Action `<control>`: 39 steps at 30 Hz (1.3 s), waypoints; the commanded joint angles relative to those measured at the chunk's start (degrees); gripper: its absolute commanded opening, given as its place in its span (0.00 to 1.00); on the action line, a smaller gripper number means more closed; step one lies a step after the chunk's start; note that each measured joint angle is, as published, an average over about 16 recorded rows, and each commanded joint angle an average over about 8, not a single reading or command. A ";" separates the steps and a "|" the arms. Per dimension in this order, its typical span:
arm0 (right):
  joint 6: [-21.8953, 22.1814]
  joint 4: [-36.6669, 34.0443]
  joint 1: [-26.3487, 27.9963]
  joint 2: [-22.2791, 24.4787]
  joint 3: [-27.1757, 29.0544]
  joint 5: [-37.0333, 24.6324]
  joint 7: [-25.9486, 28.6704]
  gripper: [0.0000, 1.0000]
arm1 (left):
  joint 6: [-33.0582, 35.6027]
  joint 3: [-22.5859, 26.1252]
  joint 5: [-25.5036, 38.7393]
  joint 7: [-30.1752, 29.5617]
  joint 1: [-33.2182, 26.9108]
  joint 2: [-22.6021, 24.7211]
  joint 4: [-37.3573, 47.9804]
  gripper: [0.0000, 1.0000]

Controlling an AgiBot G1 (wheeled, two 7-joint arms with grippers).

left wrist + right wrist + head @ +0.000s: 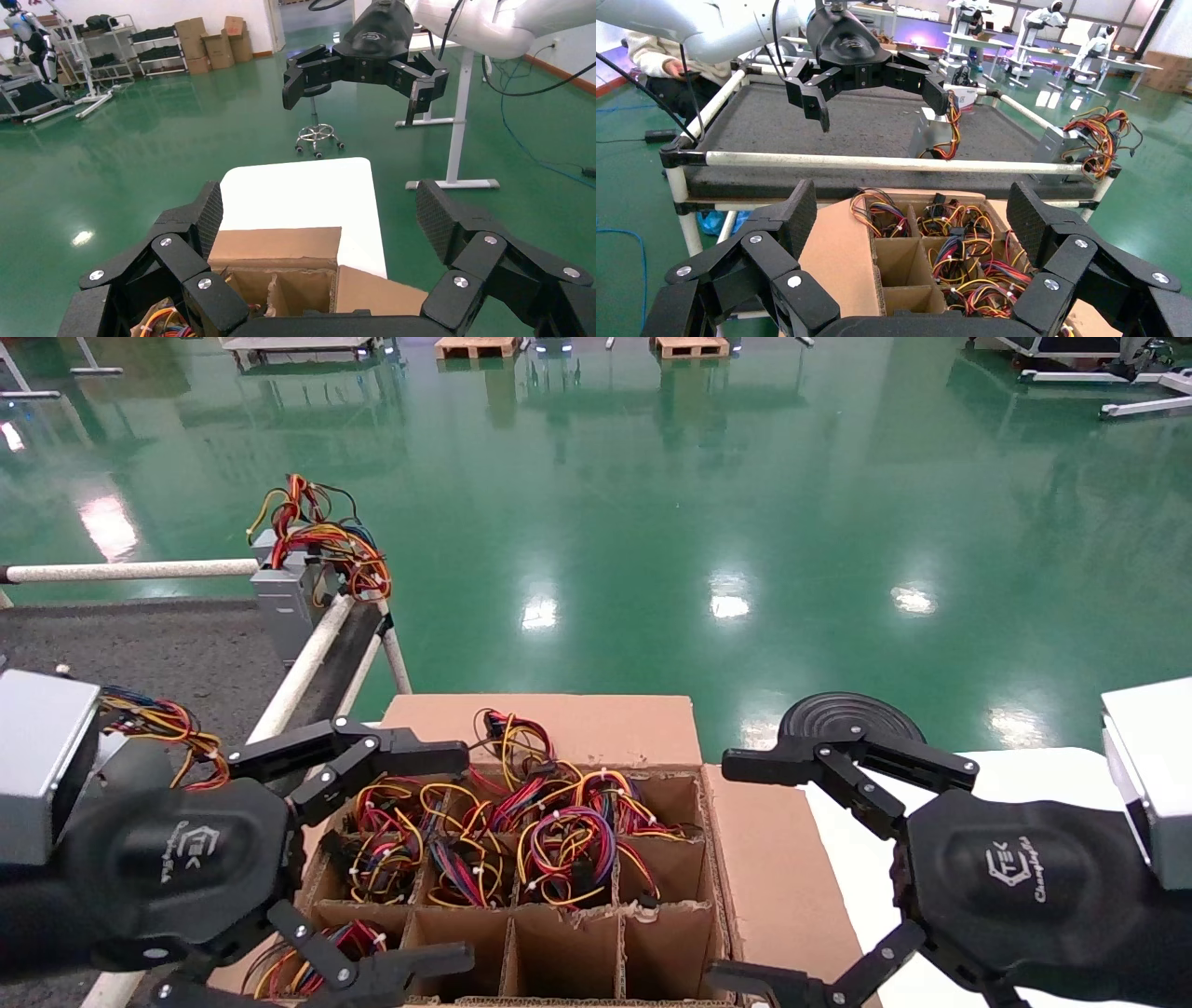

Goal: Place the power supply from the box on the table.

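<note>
The box [559, 727] is a brown carton with a divider grid, standing between my two grippers. Several of its cells hold looped wire bundles. One red, yellow and purple bundle [566, 836] marks a power supply whose metal body is hidden in its cell. The bundles also fill some of the cells [961, 260] in the right wrist view. The table [158, 645] is the dark grey surface at the left. My left gripper [463, 859] hangs open and empty over the box's left side. My right gripper [724, 870] hangs open and empty over the right flap.
Two grey units with wires [289, 584] [154, 724] lie on the dark table, edged by white rails [307, 663]. A white tabletop [1024, 775] lies under the box's right side. Behind it stands a black stool seat [843, 714]. Near cells on the right side [652, 943] hold no wires.
</note>
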 commanded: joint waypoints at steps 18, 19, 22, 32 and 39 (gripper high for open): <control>0.00 0.00 0.00 0.00 0.00 0.00 0.00 1.00 | 0.00 0.00 0.00 0.00 0.00 0.00 0.00 1.00; 0.00 0.00 0.00 0.00 0.00 0.00 0.00 0.97 | 0.00 0.00 0.00 0.00 0.00 0.00 0.00 1.00; 0.00 0.00 0.00 0.00 0.00 0.00 0.00 0.66 | 0.00 0.00 0.00 0.00 0.00 0.00 0.00 1.00; 0.00 0.00 0.00 0.00 0.00 0.00 0.00 0.00 | 0.00 0.00 0.00 0.00 0.00 0.00 0.00 1.00; 0.00 0.00 0.00 0.00 0.00 0.00 0.00 0.00 | 0.00 0.00 0.00 0.00 0.00 0.00 0.00 1.00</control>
